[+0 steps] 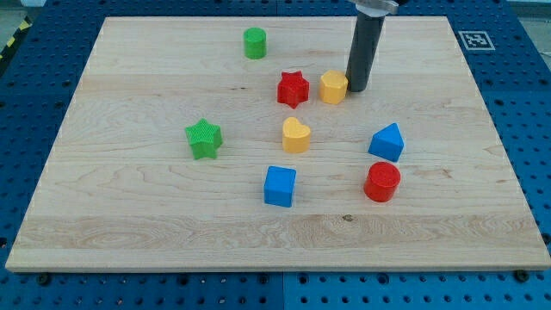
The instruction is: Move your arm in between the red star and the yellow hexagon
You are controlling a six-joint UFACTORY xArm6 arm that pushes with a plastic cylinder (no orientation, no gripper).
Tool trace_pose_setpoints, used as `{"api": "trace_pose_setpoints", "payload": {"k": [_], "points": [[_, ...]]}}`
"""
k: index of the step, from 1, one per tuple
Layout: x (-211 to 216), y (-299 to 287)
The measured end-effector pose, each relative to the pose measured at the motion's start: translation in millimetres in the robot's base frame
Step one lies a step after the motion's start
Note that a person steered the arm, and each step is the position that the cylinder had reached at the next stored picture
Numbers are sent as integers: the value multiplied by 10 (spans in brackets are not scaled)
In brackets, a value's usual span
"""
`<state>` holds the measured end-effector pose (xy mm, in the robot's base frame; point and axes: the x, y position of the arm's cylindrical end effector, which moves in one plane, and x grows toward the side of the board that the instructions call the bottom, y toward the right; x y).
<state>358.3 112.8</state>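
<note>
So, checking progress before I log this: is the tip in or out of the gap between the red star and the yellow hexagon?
Out. My tip sits right of the yellow hexagon; the red star is beyond it.

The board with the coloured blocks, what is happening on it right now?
My rod is down on the wooden board, and my tip stands right beside the yellow hexagon, on the side toward the view's right. The red star sits just on the hexagon's other side, with a small gap between them. So my tip is not yet in that gap. The other blocks lie apart, untouched.
</note>
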Motion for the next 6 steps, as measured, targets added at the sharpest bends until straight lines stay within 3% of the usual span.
{"api": "trace_pose_setpoints", "payload": {"k": [1,3,6], "points": [[-149,2],[-284,-820],[-157,-575]]}}
